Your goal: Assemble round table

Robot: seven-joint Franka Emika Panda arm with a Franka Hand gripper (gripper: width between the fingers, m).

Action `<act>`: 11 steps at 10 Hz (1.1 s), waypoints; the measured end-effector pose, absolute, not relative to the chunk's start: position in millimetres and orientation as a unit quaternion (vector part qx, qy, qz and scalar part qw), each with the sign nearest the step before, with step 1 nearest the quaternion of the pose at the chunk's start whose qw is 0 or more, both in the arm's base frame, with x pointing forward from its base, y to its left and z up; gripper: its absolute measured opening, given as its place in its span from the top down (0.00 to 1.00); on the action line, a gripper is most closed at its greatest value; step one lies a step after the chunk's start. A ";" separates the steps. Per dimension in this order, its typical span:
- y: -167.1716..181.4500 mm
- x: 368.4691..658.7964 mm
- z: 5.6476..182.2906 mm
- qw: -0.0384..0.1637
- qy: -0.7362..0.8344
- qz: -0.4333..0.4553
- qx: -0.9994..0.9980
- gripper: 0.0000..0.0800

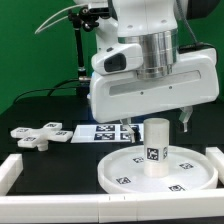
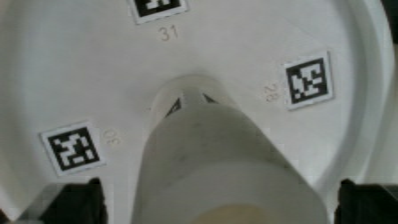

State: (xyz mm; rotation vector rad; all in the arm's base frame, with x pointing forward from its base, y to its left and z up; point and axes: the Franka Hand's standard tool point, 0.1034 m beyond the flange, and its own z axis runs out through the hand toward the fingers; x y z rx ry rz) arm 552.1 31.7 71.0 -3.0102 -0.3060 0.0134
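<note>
In the exterior view the arm's bulky white hand hides most of the gripper [image 2: 215, 204]: only the two fingers poke out below it, one on each side of the leg. In the wrist view both fingertips [image 2: 71, 202] are cut off at the frame's edge, and the blur makes it hard to tell whether they touch anything. They stand wide apart, one on each side of the short leg [image 1: 155, 140], clamping nothing. The leg stands upright on the round disc [image 1: 138, 170], near its middle, and tags are scattered on the disc around it. The wrist camera looks straight down the leg [image 2: 205, 160]. The cross-shaped foot piece [image 1: 42, 133] lies on the black table [image 1: 60, 155] towards the exterior view's left, well apart from the disc, with the marker board [image 1: 100, 131] between them.
</note>
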 end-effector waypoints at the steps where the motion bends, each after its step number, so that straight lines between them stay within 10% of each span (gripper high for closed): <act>1: 31.1 552.4 71.0 0.053 -0.158 0.002 -0.986 0.19; 11: 27.6 553.6 68.1 0.023 -0.594 0.003 -0.804 0.19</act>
